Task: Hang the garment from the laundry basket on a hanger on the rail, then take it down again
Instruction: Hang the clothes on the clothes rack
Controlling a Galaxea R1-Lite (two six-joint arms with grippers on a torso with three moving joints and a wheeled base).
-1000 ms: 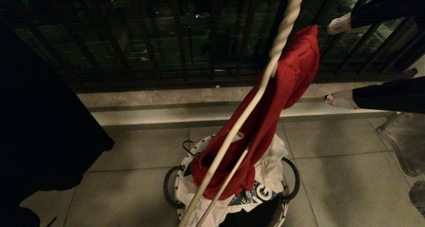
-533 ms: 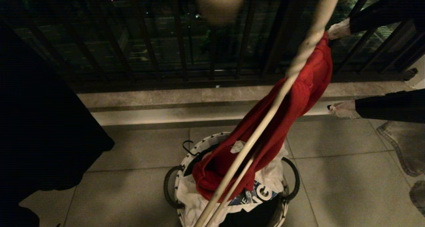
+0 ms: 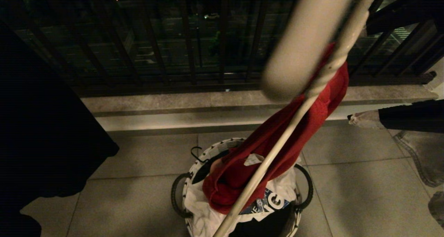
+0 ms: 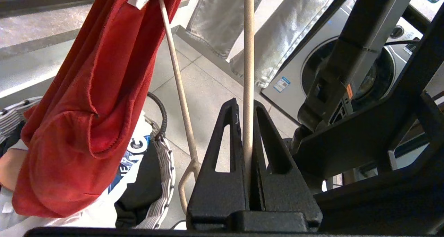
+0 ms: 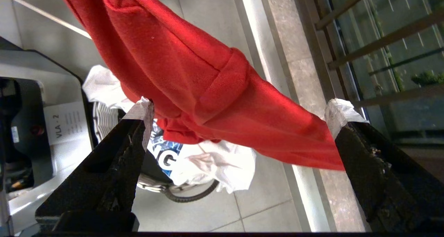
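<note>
We hold the white wire hanger (image 4: 248,74) in our left gripper (image 4: 247,133), fingers clamped on it. The red T-shirt (image 5: 208,88), draped lengthwise along it, lies just beyond our right gripper's (image 5: 239,115) wide-open fingers.

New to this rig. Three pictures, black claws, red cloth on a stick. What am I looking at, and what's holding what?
It is a two-armed robot on a balcony. One picture comes from its head, looking down; the other two come from cameras on its wrists, behind the fingers. The left gripper is shut on a thin white wire hanger, and the red T-shirt is draped over that hanger. The right gripper is open, its fingertips just short of the shirt, not pinching it. Below on the tiled floor stands a round laundry basket holding other clothes, including a white T-shirt.
</note>
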